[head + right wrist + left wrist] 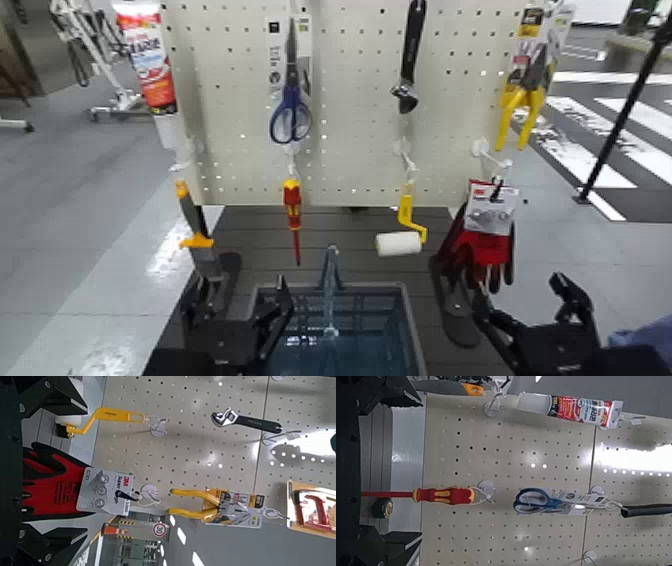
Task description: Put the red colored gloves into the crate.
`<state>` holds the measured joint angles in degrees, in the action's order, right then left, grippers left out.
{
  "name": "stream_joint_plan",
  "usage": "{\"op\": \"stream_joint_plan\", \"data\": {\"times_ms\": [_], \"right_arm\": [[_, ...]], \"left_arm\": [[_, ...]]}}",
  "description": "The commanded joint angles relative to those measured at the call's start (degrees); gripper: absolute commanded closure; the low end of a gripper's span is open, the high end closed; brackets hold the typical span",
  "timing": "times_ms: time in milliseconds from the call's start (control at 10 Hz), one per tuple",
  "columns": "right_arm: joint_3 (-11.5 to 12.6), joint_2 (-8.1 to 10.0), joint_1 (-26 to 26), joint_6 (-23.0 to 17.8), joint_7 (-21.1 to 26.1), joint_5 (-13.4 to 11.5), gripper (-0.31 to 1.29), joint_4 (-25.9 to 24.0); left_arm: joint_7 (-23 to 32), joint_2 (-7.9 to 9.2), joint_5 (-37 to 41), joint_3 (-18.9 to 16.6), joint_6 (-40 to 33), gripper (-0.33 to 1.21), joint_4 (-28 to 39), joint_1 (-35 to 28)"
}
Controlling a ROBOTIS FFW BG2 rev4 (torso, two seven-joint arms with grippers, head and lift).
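Note:
The red gloves (487, 240) with black fingers and a white-grey card hang from a hook at the lower right of the pegboard. They also show in the right wrist view (57, 483), straight ahead between the open fingers. My right gripper (527, 305) is open and empty, low at the right, just below and in front of the gloves. The blue-grey crate (405, 325) with its upright central handle (328, 290) sits at the bottom centre. My left gripper (243, 305) is open and empty at the crate's left rim.
The pegboard (350, 150) also holds a red-handled screwdriver (292, 205), blue scissors (290, 110), a yellow-handled paint roller (402, 238), a black wrench (408, 60), yellow pliers (525, 95), a sealant tube (150, 55) and a yellow-black tool (195, 238).

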<state>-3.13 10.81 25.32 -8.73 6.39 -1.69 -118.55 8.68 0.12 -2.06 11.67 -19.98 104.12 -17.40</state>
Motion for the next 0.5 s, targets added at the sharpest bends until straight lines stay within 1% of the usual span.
{"op": "stream_joint_plan", "data": {"times_ms": [100,300,500], "right_arm": [[0.85,0.61,0.16,4.60,-1.20,1.25,0.21,-2.04],[0.85,0.79,0.08,5.04,-1.20,1.33,0.21,-2.21],[1.81,0.61,-0.01,5.39,-1.82,1.60,0.22,-2.48]], "left_arm": [[-0.06,0.32,1.27,0.46,2.31,0.12,0.56,0.08],[-0.06,0.41,1.62,0.54,2.67,0.12,0.56,0.08],[-0.06,0.41,1.62,0.63,2.75,0.12,0.56,0.08]]}}
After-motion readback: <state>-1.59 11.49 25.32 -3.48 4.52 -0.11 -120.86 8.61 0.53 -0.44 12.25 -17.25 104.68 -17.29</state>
